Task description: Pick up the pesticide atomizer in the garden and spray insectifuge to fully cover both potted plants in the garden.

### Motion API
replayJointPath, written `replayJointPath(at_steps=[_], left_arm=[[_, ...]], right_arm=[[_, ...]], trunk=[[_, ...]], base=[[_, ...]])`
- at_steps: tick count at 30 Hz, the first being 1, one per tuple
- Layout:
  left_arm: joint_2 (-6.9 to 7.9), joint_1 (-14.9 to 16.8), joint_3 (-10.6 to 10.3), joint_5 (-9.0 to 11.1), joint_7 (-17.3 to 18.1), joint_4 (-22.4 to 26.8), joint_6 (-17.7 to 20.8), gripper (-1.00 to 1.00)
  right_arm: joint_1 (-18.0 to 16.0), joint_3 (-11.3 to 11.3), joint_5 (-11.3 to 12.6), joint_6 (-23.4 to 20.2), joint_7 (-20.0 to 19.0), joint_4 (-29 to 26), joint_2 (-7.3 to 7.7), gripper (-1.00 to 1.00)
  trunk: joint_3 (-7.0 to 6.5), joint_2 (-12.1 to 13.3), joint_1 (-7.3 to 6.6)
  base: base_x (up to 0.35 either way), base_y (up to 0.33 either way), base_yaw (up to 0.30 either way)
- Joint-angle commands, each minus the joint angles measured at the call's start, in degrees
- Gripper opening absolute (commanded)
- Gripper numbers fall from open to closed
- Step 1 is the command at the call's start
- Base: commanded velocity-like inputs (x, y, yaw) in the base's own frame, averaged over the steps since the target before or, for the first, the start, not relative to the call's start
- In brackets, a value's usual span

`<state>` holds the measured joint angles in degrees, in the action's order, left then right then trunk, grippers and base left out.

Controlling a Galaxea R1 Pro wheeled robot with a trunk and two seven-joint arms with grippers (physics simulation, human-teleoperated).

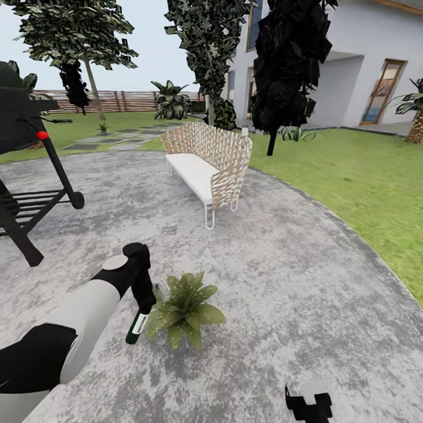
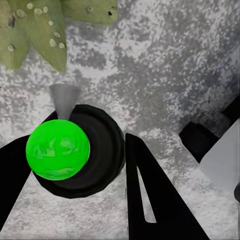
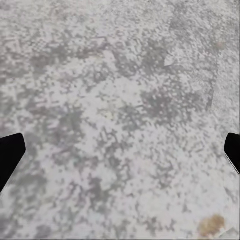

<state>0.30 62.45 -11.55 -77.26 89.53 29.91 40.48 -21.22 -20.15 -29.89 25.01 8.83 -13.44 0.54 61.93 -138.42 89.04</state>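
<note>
On the grey patio (image 1: 282,264) stands one potted plant (image 1: 187,311), a low rosette of broad green leaves. My left gripper (image 1: 143,294) is shut on the pesticide atomizer (image 1: 137,328), a dark green bottle hanging downward just left of the plant. In the left wrist view the atomizer (image 2: 75,150) appears as a black round body with a bright green ball, clamped in the left gripper (image 2: 77,140). A faint grey cone leaves it toward the plant's leaves (image 2: 40,35), which carry pale specks. My right gripper (image 1: 308,405) hovers low over bare patio, and in the right wrist view it (image 3: 120,155) is open.
A white woven bench (image 1: 205,164) stands behind the plant. A black grill (image 1: 29,147) is at the left. Lawn (image 1: 352,170) borders the patio on the right, with dark trees, a house, stepping stones (image 1: 117,138) and a wooden fence (image 1: 123,100) beyond.
</note>
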Motion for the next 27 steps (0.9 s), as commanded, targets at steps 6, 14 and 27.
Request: replayJointPath(at_steps=[6,14,27], left_arm=[[0.04,-0.46,-0.38,-0.25,0.47,0.06,0.65,-1.0],[-0.3,-2.46,-0.4,-0.4,0.47,0.13,0.59,-1.0],[-0.38,-2.95,-0.34,-0.43,0.47,0.35,0.65,-1.0]], right_arm=[[-0.05,-0.33,-0.61,0.21,0.23,0.08,-0.01,1.0],[-0.05,-0.33,-0.61,0.21,0.23,0.08,0.06,1.0],[-0.05,-0.33,-0.63,0.21,0.23,0.08,0.07,1.0]], trunk=[[0.05,-0.02,0.01],[0.05,-0.02,0.01],[0.05,-0.02,0.01]], base=[[0.201,-0.176,0.022],[0.014,-0.011,0.18],[0.05,-0.131,0.016]])
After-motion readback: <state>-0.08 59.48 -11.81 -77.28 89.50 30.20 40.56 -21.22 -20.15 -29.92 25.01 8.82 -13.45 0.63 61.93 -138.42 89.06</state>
